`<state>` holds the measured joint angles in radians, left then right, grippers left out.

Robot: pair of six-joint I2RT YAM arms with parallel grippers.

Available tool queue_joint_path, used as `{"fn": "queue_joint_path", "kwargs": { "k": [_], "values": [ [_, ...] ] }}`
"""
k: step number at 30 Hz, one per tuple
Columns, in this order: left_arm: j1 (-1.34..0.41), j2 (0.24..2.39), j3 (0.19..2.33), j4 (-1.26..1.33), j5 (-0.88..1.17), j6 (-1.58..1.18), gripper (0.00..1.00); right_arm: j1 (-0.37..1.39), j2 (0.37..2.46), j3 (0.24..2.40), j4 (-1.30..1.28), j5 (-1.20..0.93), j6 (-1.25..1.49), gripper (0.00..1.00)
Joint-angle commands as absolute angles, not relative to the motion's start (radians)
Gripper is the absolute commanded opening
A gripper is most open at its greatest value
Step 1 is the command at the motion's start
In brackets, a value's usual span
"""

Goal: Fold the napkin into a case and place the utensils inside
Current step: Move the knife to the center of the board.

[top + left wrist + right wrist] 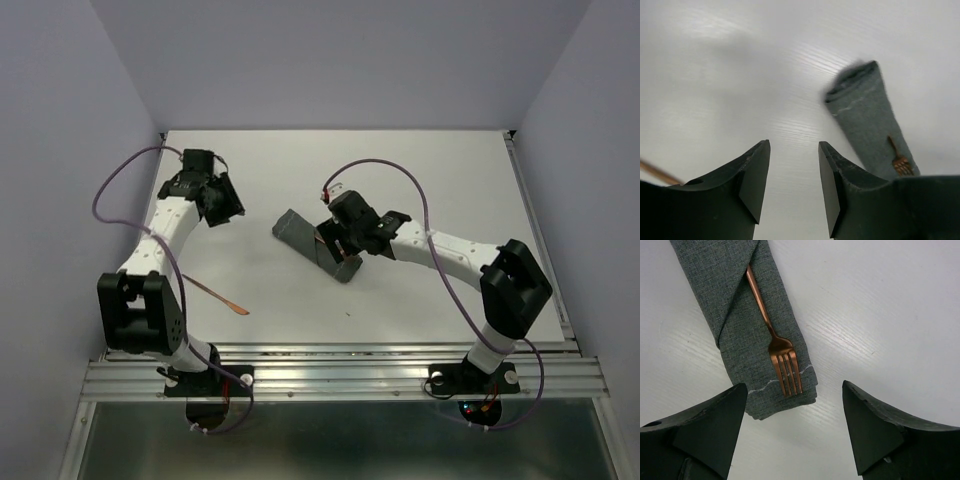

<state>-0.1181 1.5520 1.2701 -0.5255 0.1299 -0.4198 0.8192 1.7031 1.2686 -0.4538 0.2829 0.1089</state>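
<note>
Evidently the folding is done: the napkin lies as a narrow case (298,232) at the centre of the top view, slanting from upper left to lower right. The fork (782,365) is tucked under its diagonal flap, tines showing at the lower end. The step in hand looks like loading the utensils: one in, one to go.

The second utensil (217,297) lies bare on the table (420,170) in the lower left of the top view, well apart from the case and near the left arm's base. The right gripper (794,386) hovers just over the tine end of the case, jaws spread wide and holding nothing. The left gripper (793,145) sits at the upper left, apart from the case, jaws parted and empty. In its own view the case is at the upper right.

The next move, I judge, calls for one arm to reach the loose piece and pinch its thin handle off the flat table. It must then slide the piece in beside the fork without pulling the fold open.
</note>
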Motion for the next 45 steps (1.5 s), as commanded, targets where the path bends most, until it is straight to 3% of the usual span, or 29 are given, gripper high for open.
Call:
{"fn": "queue_joint_path", "kwargs": {
  "k": [1, 3, 4, 6, 18, 28, 31, 36, 37, 39, 41, 45],
  "values": [
    [0.0, 1.382, 1.126, -0.704, -0.064, -0.482, 0.55, 0.816, 1.646, 1.261, -0.367, 0.268, 0.163, 0.82],
    [0.037, 1.312, 1.05, -0.729, -0.123, -0.524, 0.61, 0.816, 1.64, 1.262, -0.354, 0.27, 0.158, 0.82],
    [0.044, 1.292, 1.025, -0.744, -0.138, -0.541, 0.69, 0.816, 1.638, 1.261, -0.35, 0.264, 0.153, 0.82],
    [0.054, 1.26, 0.947, -0.738, -0.158, -0.571, 0.77, 0.816, 1.632, 1.255, -0.327, 0.255, 0.149, 0.82],
    [0.071, 1.275, 0.769, -0.689, -0.144, -0.816, 0.79, 0.825, 1.566, 1.197, -0.293, 0.219, 0.158, 0.83],
    [0.069, 1.356, 0.718, -0.589, -0.184, -0.899, 0.63, 0.834, 1.52, 1.143, -0.302, 0.222, 0.169, 0.84],
    [0.069, 1.388, 0.698, -0.54, -0.178, -0.908, 0.47, 0.834, 1.505, 1.126, -0.308, 0.232, 0.175, 0.84],
    [0.069, 1.43, 0.672, -0.499, -0.157, -0.914, 0.34, 0.834, 1.488, 1.111, -0.324, 0.252, 0.186, 0.84],
    [0.069, 1.434, 0.658, -0.485, -0.15, -0.914, 0.24, 0.834, 1.483, 1.106, -0.324, 0.255, 0.19, 0.84],
    [0.071, 1.434, 0.644, -0.471, -0.124, -0.917, 0.16, 0.844, 1.483, 1.104, -0.327, 0.258, 0.195, 0.84],
    [0.064, 1.427, 0.632, -0.453, -0.091, -0.923, 0.0, 0.844, 1.485, 1.106, -0.33, 0.261, 0.195, 0.84],
    [0.008, 1.402, 0.612, -0.434, -0.035, -0.988, 0.0, 0.844, 1.496, 1.118, -0.339, 0.245, 0.19, 0.84]
  ]
}}
